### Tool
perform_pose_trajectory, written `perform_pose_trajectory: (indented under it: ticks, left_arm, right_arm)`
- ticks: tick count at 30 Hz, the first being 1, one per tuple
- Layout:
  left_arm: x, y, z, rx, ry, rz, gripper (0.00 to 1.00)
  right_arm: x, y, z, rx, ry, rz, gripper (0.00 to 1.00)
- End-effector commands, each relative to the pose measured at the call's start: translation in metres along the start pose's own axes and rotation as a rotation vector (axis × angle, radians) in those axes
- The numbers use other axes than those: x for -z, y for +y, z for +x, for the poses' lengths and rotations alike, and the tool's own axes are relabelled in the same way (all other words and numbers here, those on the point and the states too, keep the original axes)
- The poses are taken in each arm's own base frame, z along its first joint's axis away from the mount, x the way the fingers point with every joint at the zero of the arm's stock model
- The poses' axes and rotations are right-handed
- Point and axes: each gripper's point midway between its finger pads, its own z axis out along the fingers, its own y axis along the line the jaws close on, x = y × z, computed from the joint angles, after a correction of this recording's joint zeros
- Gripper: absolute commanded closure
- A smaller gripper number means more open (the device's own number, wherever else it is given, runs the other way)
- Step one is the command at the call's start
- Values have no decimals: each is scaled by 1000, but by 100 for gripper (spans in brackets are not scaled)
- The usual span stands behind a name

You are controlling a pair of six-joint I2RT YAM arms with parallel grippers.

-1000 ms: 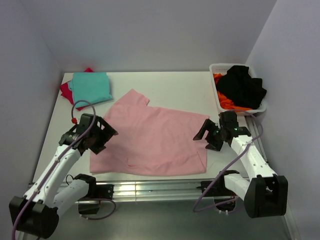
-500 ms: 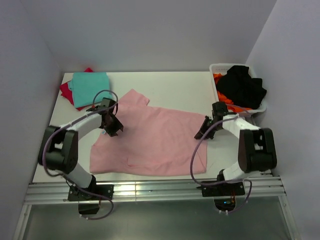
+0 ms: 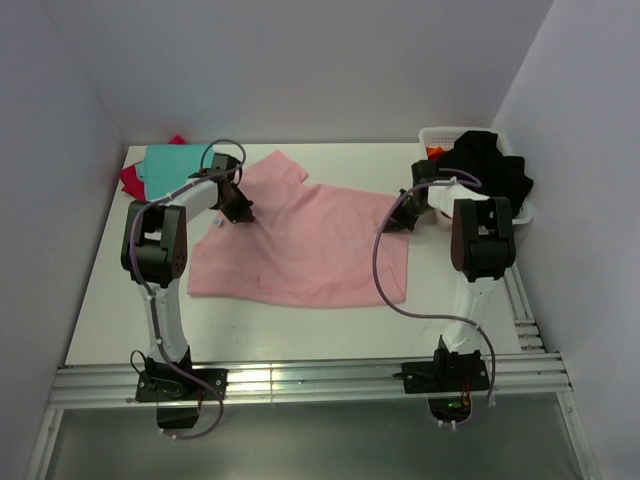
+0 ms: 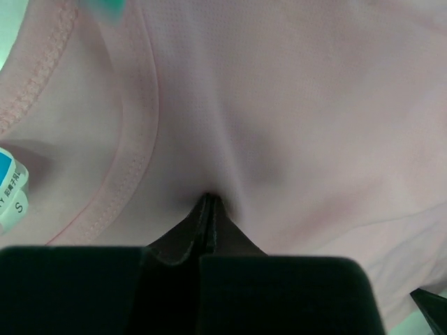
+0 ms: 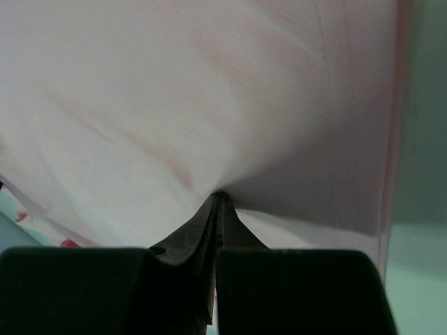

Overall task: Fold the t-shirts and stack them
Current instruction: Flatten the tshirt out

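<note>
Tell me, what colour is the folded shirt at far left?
Teal: the folded teal cloth t-shirt shows best from the top camera.

Left fingers (image 4: 190, 241): tips buried in a pinch of the pink shirt (image 4: 293, 105).
Right fingers (image 5: 195, 237): tips likewise lost in a pink fold.
Pink shirt: fills most of both wrist views.
Size tag (image 4: 10, 195): left of the left fingers, cut by the edge; small print unreadable.
Red shirt (image 3: 131, 181): beyond the left fingers, mostly under the teal shirt (image 3: 175, 168).
Orange cloth (image 3: 433, 153): beside the right fingers, largely covered by black cloth (image 3: 490, 170).
Blurred patch (image 5: 35, 230): left of the right fingers; cannot tell what.
</note>
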Motion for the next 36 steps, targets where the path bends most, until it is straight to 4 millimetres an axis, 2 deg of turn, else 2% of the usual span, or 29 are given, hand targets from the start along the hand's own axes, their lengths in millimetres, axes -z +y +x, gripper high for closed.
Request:
perform_pose_trajectory:
  ticks: [1,2,4,6,7,8,10,11,12,13,14,15,16,17,18,19,20,21,22,23,24,25,26,27,28,30,32,33,36]
  left_arm:
    - [-33,26,-14,-2,29,-87,100]
    - [-37,18,-26,0,15,-77,100]
    - [-35,9,-45,14,-9,-56,100]
    - [-38,4,-56,25,-11,-41,100]
    - [-32,-5,-71,35,-33,-20,98]
    - [-30,-11,-75,38,-28,3,94]
    - [-20,-21,-88,44,-41,34,58]
    - [-14,-26,-89,47,-39,57,44]
    - [5,-38,-98,43,-74,100,24]
    - [13,-40,-98,46,-86,118,17]
    - [43,-52,-107,43,-133,168,11]
    - [58,-56,-110,40,-157,192,6]
    - [69,-55,-109,42,-169,199,5]
    - [101,-62,-115,40,-216,239,4]
    - [114,-62,-115,40,-233,245,4]
    - [124,-58,-114,40,-240,243,4]
    - [144,-56,-111,41,-252,248,5]
    - [152,-51,-108,43,-252,242,6]
    - [151,-41,-98,41,-235,224,7]
    - [155,-36,-93,41,-236,226,8]
    - [173,-36,-89,38,-264,255,9]
    - [163,-19,-73,44,-235,225,9]
    - [178,-17,-68,50,-253,255,9]
    - [177,-13,-60,55,-242,265,9]
    - [166,-2,-46,66,-217,259,9]
    - [168,1,-36,71,-206,291,10]
    - [156,13,-18,74,-159,275,12]
    - [152,17,-14,70,-150,265,12]
    - [143,29,-3,45,-119,233,13]
  right_arm:
    - [0,22,-37,22,-48,14,100]
    - [-10,20,-41,16,-32,28,100]
    - [-6,40,-63,25,-73,-11,100]
    - [-13,48,-74,29,-72,-22,100]
    - [-7,60,-86,44,-96,-40,100]
    - [-15,60,-87,41,-78,-44,100]
    - [-12,69,-95,55,-89,-63,98]
    - [-9,73,-96,64,-92,-72,86]
    - [-5,75,-96,76,-99,-77,76]
    - [7,79,-95,86,-116,-84,58]
    - [14,82,-94,93,-127,-89,52]
    - [23,84,-92,103,-139,-92,50]
    - [42,88,-89,115,-162,-100,48]
    - [52,89,-86,123,-174,-99,47]
    - [62,89,-82,130,-188,-95,47]
    - [84,92,-73,136,-210,-107,47]
    - [96,92,-67,138,-221,-116,47]
    - [105,92,-60,138,-229,-122,47]
    - [122,89,-46,139,-240,-123,47]
    - [127,89,-36,141,-236,-126,47]
    - [133,88,-27,130,-234,-134,47]
    - [139,83,-11,129,-230,-137,47]
    - [141,81,-2,124,-222,-140,47]
    - [139,81,9,124,-208,-140,48]
    - [136,73,22,122,-191,-129,48]
    - [122,65,43,124,-150,-100,48]
    - [111,62,54,123,-128,-79,49]
    - [105,64,63,141,-109,-71,49]
    - [87,65,69,154,-82,-29,50]
